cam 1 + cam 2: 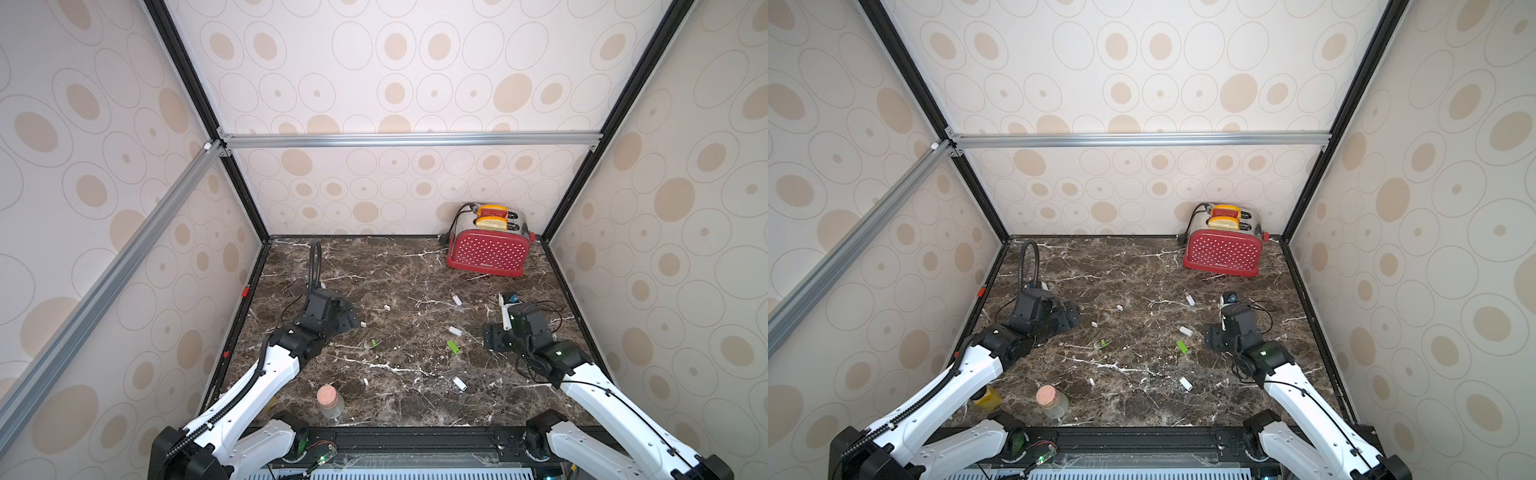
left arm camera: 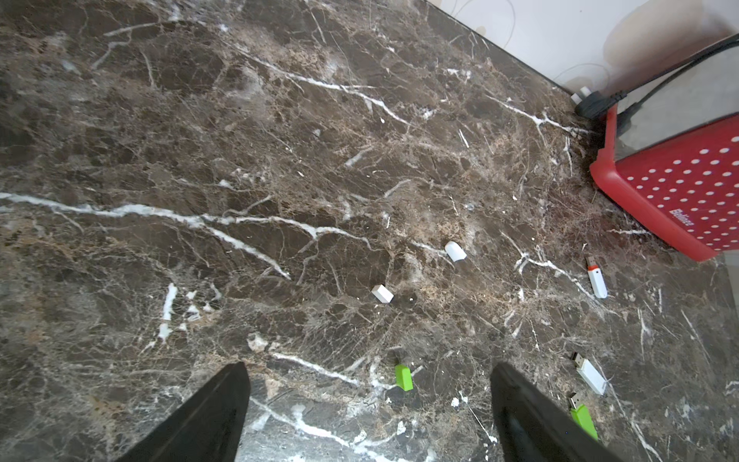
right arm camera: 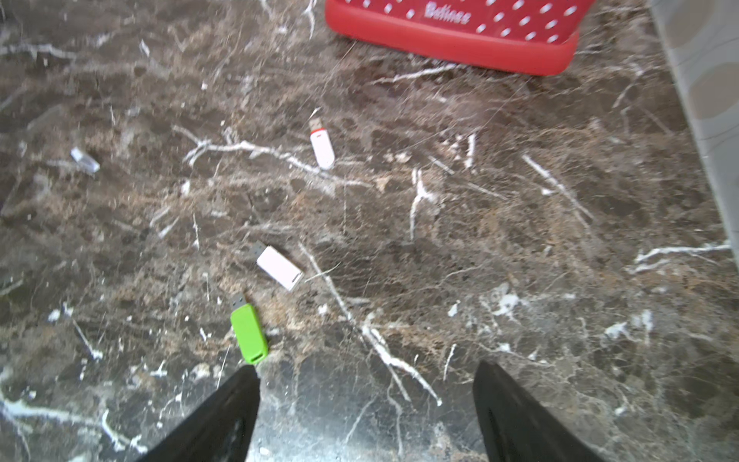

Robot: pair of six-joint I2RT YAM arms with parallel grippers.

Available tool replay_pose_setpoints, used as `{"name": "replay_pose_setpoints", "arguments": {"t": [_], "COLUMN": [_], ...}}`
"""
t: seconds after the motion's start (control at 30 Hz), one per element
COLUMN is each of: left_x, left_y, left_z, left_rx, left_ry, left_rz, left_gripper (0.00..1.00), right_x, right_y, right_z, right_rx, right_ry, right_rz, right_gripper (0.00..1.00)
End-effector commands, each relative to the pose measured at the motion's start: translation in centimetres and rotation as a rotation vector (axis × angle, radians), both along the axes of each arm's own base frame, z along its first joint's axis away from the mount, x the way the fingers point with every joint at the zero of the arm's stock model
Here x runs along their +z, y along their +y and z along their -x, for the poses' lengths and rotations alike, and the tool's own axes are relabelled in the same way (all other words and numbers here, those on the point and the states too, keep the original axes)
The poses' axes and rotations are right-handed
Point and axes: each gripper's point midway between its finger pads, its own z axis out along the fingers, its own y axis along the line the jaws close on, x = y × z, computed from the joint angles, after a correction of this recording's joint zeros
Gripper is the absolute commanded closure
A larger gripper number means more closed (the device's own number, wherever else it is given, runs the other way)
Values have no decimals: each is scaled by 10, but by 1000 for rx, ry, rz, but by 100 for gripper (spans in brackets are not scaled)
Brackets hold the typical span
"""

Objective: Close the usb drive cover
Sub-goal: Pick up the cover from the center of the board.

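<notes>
On the marble worktop (image 1: 374, 257), an uncapped green usb drive (image 3: 248, 333) lies just ahead of the right hand (image 3: 366, 367), beside a white drive (image 3: 279, 267); a green cap (image 2: 403, 377) lies near the left hand (image 2: 368, 366). Both hands are spread wide and empty. Two white caps (image 2: 382, 293) lie farther out. A red toaster (image 1: 488, 251) stands at the far right corner.

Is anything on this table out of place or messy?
Yes. The green usb drive lies uncapped, plug bare, with a green cap apart from it. A white usb drive and a white cap also lie separated.
</notes>
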Motion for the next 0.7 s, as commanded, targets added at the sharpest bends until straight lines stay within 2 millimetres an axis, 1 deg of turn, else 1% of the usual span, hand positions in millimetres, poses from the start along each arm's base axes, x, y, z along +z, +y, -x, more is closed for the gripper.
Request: {"name": "replay_pose_setpoints", "arguments": {"t": [0.0,0.07,0.2,0.27,0.4,0.47,0.57,0.67], "left_x": [-2,-5,-8,-9,-14,-15,-18,-27], "left_y": [-4,-7,-6,-8,-14,-13,-12,-16], "left_z": [0,-1,-5,-8,-10,-12,-17,-21], "left_rx": [17,10,18,20,8,11,9,5], "left_ry": [5,10,13,12,34,29,36,63], "left_rz": [-47,-74,-101,-101,-91,-99,-133,-141], "left_gripper": [5,5,5,5,5,5,5,5], "right_x": [-7,-13,-22,-25,-27,-30,-41,-48], "right_y": [8,13,23,27,42,48,56,60], "right_z": [9,11,15,17,23,27,34,38], "right_rx": [45,60,102,120,178,201,231,247], "right_ry": [49,63,86,103,119,130,166,184], "right_rz": [30,30,25,28,30,47,74,106], "right_gripper": [13,15,18,19,20,20,20,21]}}
